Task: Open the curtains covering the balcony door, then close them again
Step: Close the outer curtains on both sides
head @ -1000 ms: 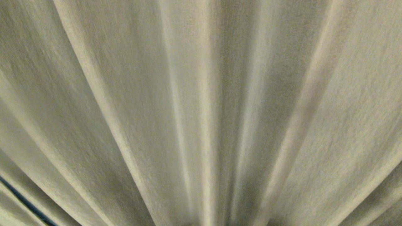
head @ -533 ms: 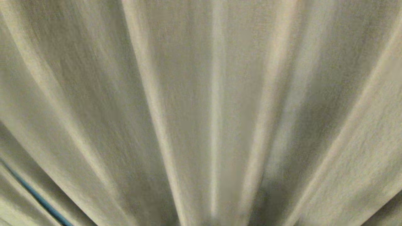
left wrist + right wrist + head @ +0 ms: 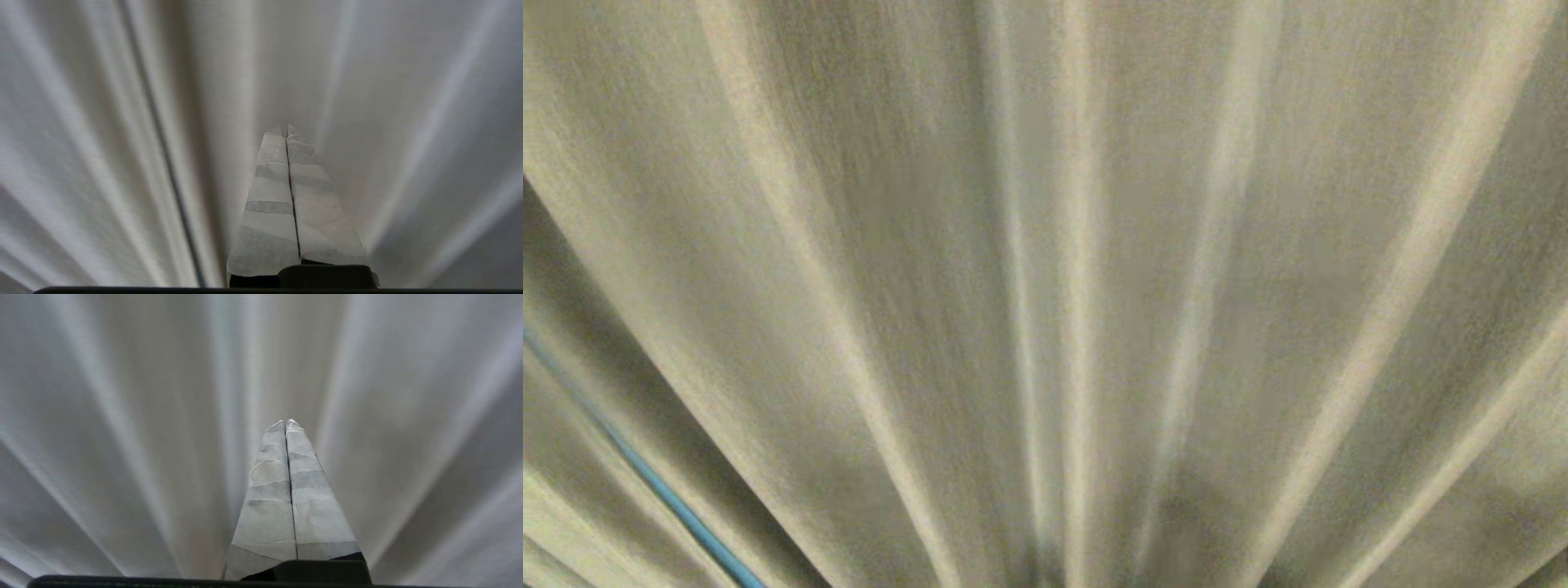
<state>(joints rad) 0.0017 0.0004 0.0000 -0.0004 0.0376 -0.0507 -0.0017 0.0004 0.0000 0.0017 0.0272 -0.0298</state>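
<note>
The curtains (image 3: 1045,294) fill the head view edge to edge, cream pleats fanning up from six o'clock, with a thin blue sliver (image 3: 645,474) showing in a gap at about eight o'clock. No door glass is visible. In its wrist view the left gripper (image 3: 285,130) points into the folds with its taped jaws pressed together, holding nothing; the right gripper (image 3: 285,423) looks the same, also empty. To open the drapes well, the robot likely needs to find a free edge, such as that gap, and sweep it sideways rather than push into mid-panel. Compared with a second ago, the pleats have slid across the view and the blue sliver shows longer, suggesting the camera moved.
</note>
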